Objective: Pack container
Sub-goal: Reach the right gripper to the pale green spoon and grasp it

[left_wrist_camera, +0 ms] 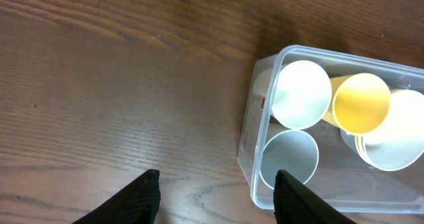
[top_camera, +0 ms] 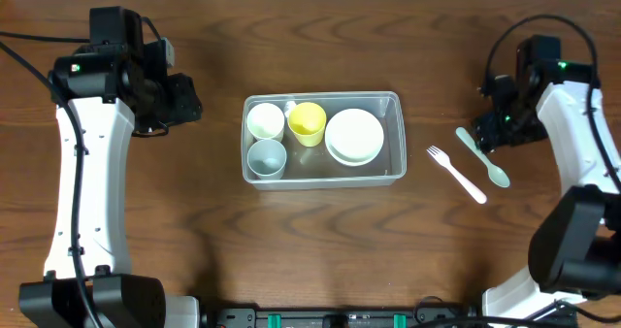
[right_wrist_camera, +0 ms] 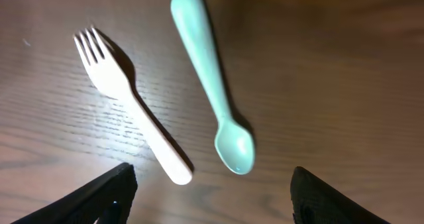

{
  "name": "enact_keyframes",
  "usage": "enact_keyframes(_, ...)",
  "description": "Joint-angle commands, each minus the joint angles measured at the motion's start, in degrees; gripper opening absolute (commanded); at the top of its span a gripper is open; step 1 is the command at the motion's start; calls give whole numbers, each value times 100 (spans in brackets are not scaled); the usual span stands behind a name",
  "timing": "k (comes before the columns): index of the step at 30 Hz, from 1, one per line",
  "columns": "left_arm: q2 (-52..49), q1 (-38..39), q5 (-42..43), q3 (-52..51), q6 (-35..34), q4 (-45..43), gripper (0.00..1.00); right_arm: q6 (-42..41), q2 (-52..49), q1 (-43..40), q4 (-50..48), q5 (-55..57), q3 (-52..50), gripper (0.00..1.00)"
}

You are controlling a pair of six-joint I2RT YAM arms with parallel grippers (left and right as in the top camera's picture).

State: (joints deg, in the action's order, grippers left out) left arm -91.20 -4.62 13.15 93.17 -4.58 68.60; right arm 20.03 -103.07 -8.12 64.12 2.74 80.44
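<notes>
The clear plastic container [top_camera: 393, 134] sits mid-table and holds a white cup [top_camera: 265, 120], a yellow cup [top_camera: 308, 122], a grey cup [top_camera: 267, 157] and a stack of white bowls [top_camera: 354, 136]. It also shows in the left wrist view [left_wrist_camera: 248, 144] with the same cups. A white fork [top_camera: 456, 173] and a mint green spoon [top_camera: 482, 156] lie on the table right of the container. My left gripper [left_wrist_camera: 215, 197] is open and empty, left of the container. My right gripper [right_wrist_camera: 212, 197] is open and empty, above the fork [right_wrist_camera: 132, 105] and spoon [right_wrist_camera: 212, 78].
The wooden table [top_camera: 320, 241] carries nothing else. The left arm [top_camera: 92, 163] runs down the left side and the right arm [top_camera: 582, 173] down the right side.
</notes>
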Motion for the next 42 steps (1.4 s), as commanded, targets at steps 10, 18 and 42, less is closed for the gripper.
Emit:
enact_keyframes(10, -20, -7, -33, -44, -22, -2, 56, 192, -114, -61, -1491, -15, -1631, 76)
enact_keyframes(18, -20, -7, -33, -44, -22, 11, 56, 433, -114, -61, -2249, -15, -1963, 74)
enact_keyframes(42, -20, -7, -33, -44, -22, 72, 56, 529, -120, -326, -2927, -50, -2500, 66)
